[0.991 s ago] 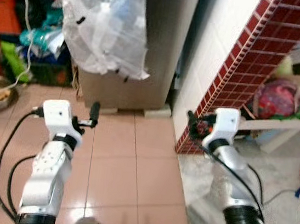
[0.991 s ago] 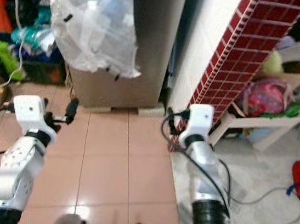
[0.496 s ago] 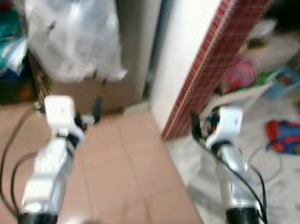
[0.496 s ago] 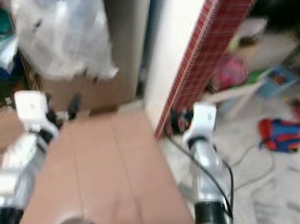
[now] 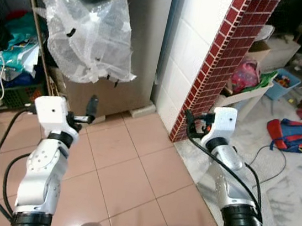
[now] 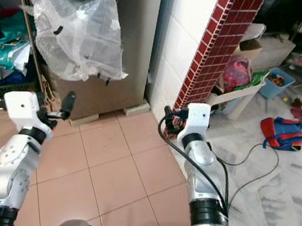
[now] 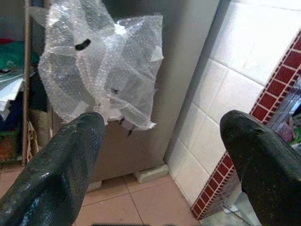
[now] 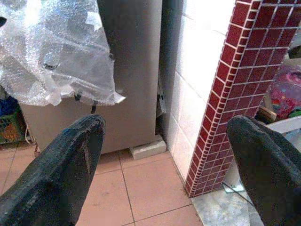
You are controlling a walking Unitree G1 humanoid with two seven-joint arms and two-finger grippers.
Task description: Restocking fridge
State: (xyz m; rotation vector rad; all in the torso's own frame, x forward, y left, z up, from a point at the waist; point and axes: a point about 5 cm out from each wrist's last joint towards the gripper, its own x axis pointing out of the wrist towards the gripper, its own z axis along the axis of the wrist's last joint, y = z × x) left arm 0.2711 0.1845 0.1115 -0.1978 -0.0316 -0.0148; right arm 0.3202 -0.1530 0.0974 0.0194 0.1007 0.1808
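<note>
The grey fridge [image 5: 149, 40] stands straight ahead on the tan tile floor, its door side hidden from me. A sheet of bubble wrap [image 5: 88, 38] hangs over its side. My left gripper [image 5: 90, 110] is held out low in front of the fridge, open and empty; in the left wrist view its fingers [image 7: 56, 160] frame the bubble wrap [image 7: 103, 70]. My right gripper [image 5: 190, 124] hovers open and empty near the foot of the red brick edging, with the white tiled wall between its fingers [image 8: 61, 165].
A white tiled wall with red brick edging [image 5: 224, 61] stands right of the fridge. Cluttered shelves [image 5: 7, 60] fill the left. At right are a white bench [image 5: 248, 95] with bags, a blue-red backpack [image 5: 287, 134] and a cable on the marble floor.
The camera swung right and back, and the blur has gone. Both arms keep the same raised pose with their grippers open.
</note>
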